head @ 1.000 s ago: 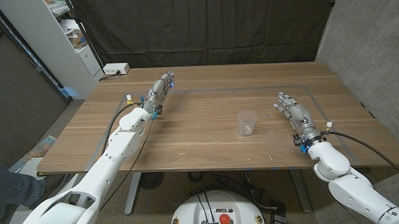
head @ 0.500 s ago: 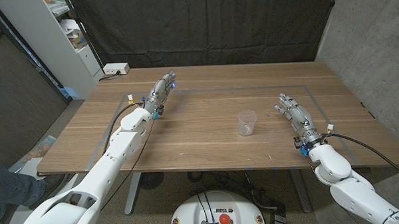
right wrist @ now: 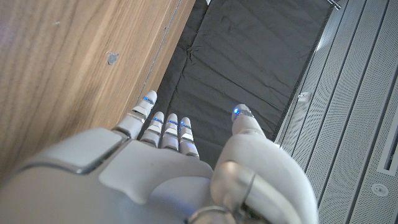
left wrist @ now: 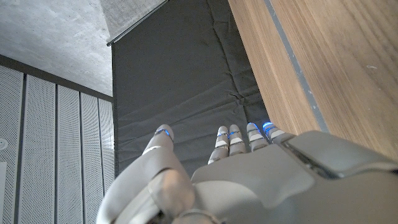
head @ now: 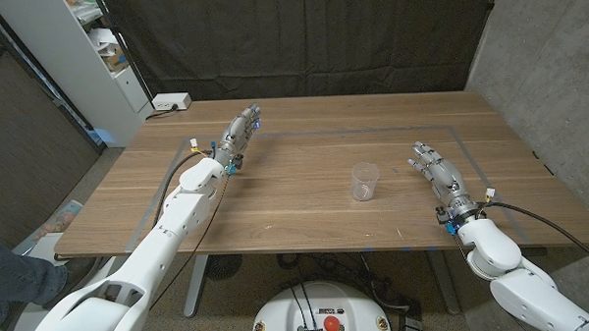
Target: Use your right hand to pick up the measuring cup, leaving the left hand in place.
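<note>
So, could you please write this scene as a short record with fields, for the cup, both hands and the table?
measuring cup: clear, upright, near the table middle, untouched
right robot hand: open, holds nothing, apart from the cup, to its right
left robot hand: open, holds nothing, far from the cup, on the table's left part
table: wooden
task state: cup not yet grasped

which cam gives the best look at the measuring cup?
Head view: the clear measuring cup stands upright mid-table, apart from the right hand. Both wrist views give hand backs, wood and dark curtain, no cup to judge.
</note>
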